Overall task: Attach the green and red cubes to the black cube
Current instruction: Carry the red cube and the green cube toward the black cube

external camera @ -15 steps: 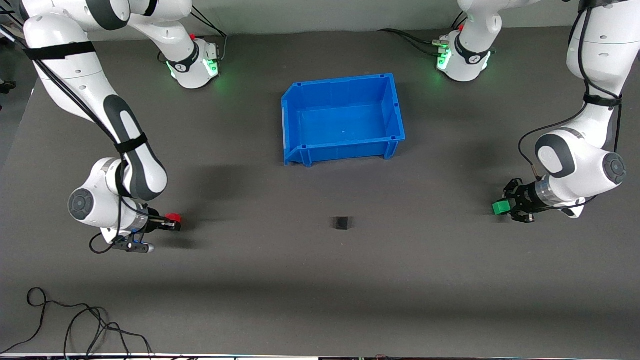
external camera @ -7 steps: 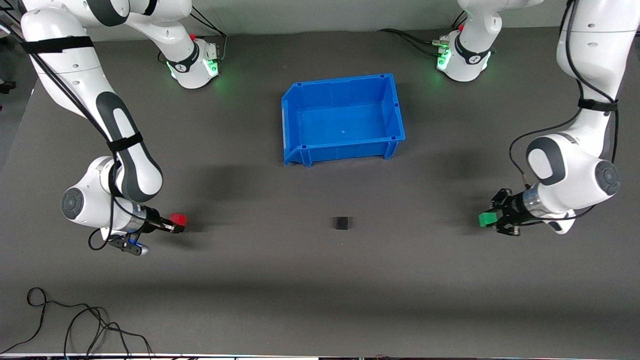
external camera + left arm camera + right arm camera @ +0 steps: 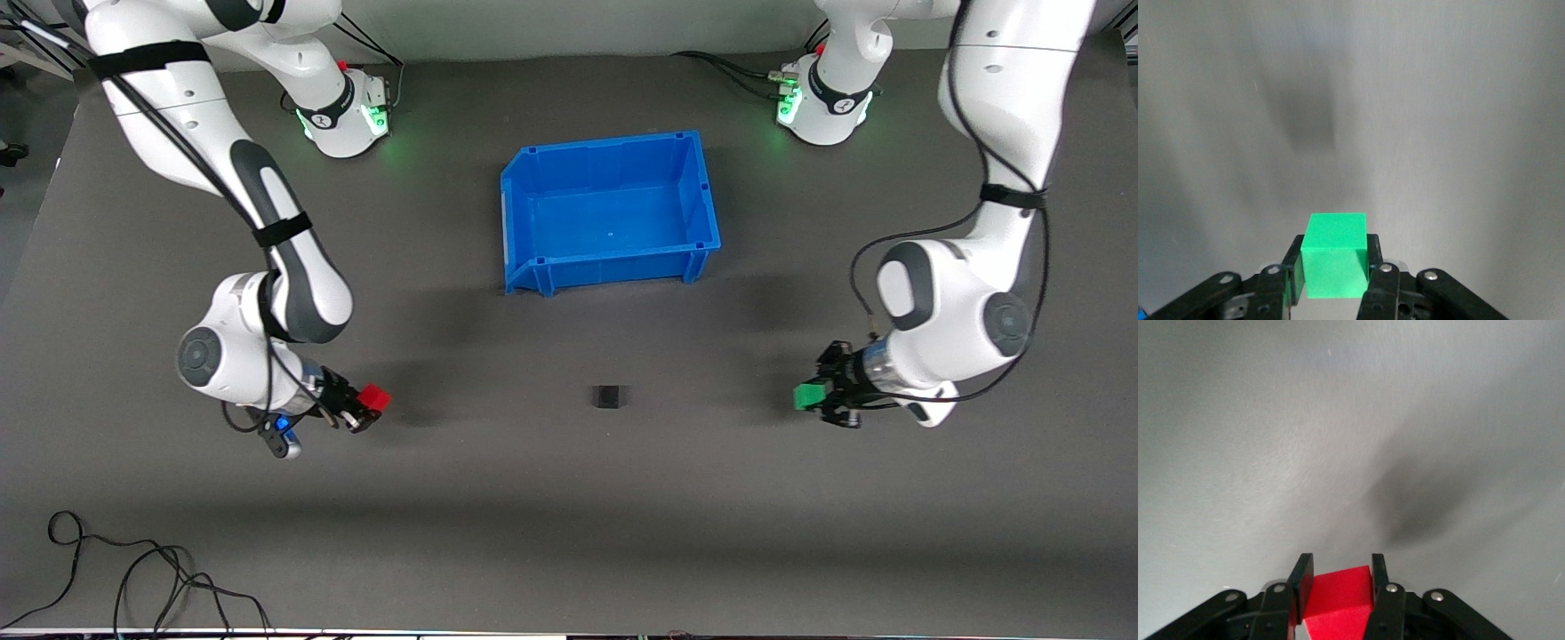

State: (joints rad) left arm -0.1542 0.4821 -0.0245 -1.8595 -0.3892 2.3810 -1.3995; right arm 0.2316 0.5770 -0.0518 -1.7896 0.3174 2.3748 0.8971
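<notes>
The small black cube [image 3: 608, 396] rests on the grey mat, nearer the front camera than the blue bin. My left gripper [image 3: 811, 395] hangs low over the mat toward the left arm's end, shut on the green cube [image 3: 807, 396]. In the left wrist view the green cube [image 3: 1334, 253] sits squarely between the fingers [image 3: 1374, 256]. My right gripper [image 3: 370, 402] hovers low over the mat toward the right arm's end, shut on the red cube [image 3: 375, 398]. The right wrist view shows the red cube [image 3: 1339, 603] clamped between both fingers [image 3: 1300, 581]. Both cubes point toward the black cube.
An empty blue bin [image 3: 516, 206] stands in the middle of the mat, nearer the arm bases than the black cube. A loose black cable [image 3: 133, 569] lies by the mat's front edge at the right arm's end.
Both arms have swung inward toward the black cube. The red cube and the green cube each moved closer to it, still gripped.
</notes>
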